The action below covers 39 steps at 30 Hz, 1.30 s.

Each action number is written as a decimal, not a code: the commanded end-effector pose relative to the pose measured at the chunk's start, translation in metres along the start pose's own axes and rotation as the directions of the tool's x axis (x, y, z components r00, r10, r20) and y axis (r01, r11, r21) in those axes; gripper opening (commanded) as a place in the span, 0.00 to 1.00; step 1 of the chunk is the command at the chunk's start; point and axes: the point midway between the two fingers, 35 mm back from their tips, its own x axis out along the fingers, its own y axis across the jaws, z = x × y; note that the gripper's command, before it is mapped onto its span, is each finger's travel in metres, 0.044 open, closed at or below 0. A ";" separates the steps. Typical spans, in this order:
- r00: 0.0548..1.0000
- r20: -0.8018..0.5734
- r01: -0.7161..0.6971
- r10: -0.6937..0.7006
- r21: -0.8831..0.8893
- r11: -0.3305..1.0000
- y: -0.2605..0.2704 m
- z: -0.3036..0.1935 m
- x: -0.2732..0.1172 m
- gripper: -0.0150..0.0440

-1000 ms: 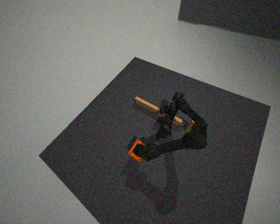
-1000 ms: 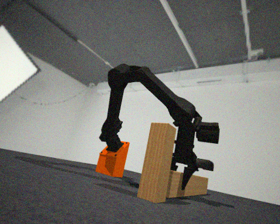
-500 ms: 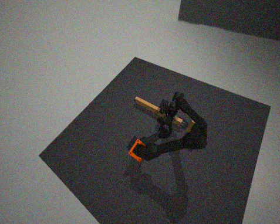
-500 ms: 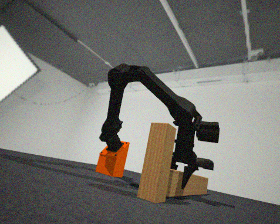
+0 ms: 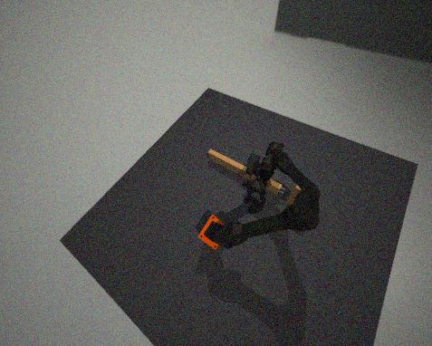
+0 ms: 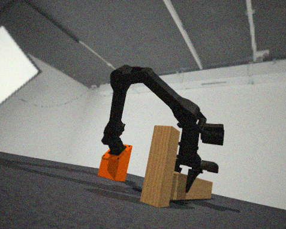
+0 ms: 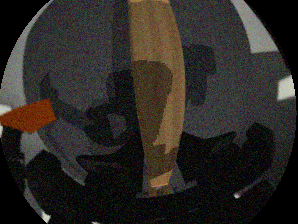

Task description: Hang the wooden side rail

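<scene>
The wooden side rail runs away from the post, low over the table. My gripper is shut on the rail, nearer its hook end. The grey steel hooks show small and dim at the rail's end, beside the headboard post. The post stands upright and is partly covered by the arm in the top view. The slot and pins are hidden, so I cannot tell whether the hooks touch the pins.
The dark table top lies under everything. The orange base mount stands off to one side of the rail. My arm arches high between the mount and the rail, passing close to the post.
</scene>
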 end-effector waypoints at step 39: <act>1.000 0.001 0.012 -0.012 -0.008 1.000 -0.001 0.002 -0.012 0.25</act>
